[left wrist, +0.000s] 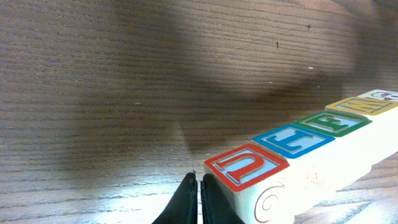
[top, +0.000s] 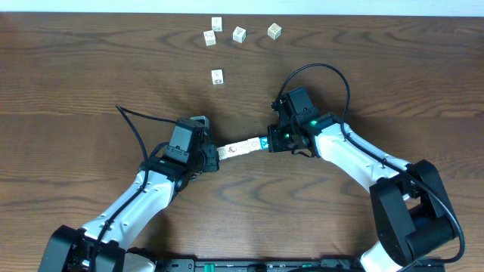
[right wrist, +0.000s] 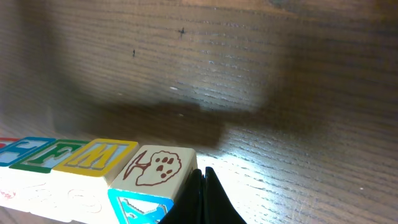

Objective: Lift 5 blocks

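Between jaws, colour-lettered cream blocks [top: 243, 146]

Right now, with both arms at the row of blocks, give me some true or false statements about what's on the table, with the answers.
1. The left jaws and right jaws are both shut. True.
2. The row spans from one arm's jaws to the other's. True.
3. The block nearest the left jaws has a yellow frame. False: it is the U block, framed in red.
4. The block nearest the right jaws is the tree block, drawn in brown. True.
5. Every block is in the row. False: five loose blocks lie apart, toward the table's far edge.
6. The left jaws clamp a block between them. False: they are shut, beside the U block's end.
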### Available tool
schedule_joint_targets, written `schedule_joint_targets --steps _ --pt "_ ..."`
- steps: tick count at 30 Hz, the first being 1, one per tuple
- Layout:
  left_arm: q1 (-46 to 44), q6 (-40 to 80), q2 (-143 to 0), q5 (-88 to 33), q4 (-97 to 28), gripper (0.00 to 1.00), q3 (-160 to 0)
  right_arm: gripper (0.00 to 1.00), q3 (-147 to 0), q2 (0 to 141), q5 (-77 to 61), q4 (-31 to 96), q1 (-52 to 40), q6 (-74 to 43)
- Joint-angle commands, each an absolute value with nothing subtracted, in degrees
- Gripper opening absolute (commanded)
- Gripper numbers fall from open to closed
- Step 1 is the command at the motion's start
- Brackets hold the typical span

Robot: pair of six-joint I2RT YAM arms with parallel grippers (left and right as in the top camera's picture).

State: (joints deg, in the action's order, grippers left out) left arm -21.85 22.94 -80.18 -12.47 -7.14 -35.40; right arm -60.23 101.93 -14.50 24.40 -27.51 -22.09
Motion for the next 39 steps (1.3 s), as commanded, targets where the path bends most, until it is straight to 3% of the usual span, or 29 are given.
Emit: schedule_joint_targets --steps 1,39 --pt "-24.45 23.49 -79.20 -26.37 -4.64 0.07 -38.02 0.01 -61.49 99.83 -34.13 21.85 -32.69 -23.57" --pt "-24.45 25.26 -79.18 -26.37 -4.67 0.07 -40.53 0.01 -61.89 95.46 -32.38 24.51 -34.22 -23.51"
